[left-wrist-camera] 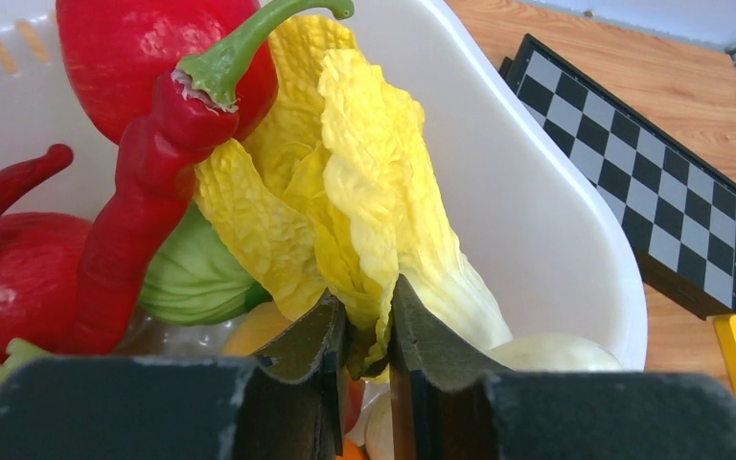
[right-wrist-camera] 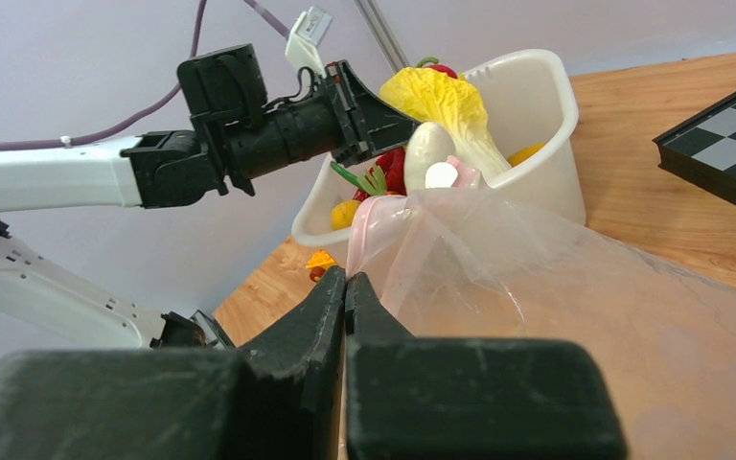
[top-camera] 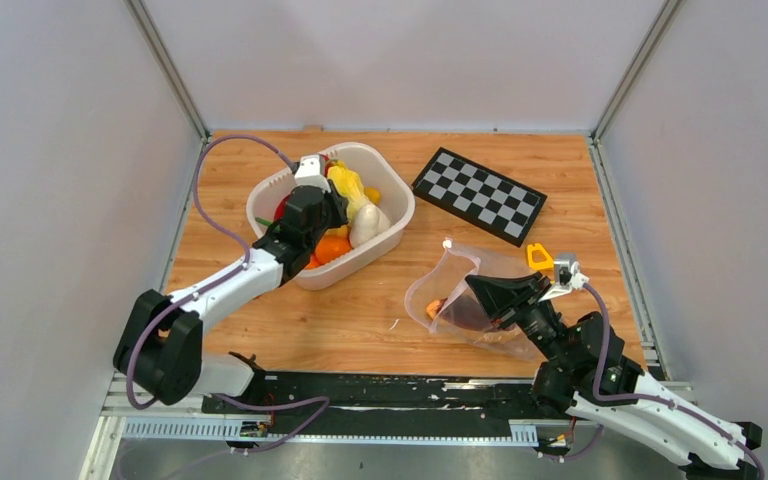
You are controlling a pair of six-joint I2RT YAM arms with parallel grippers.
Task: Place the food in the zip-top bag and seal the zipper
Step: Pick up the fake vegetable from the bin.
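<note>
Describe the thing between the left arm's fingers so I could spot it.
Find the white basket at the back left of the wooden table. Inside it, the left gripper pinches a toy cabbage lying against the basket's wall. It is the only crinkly yellow leafy piece; the chilli beside it is smooth and red.

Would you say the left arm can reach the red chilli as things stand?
Probably yes: the red chilli lies uncovered right beside the left gripper, though its jaws pinch the cabbage.
</note>
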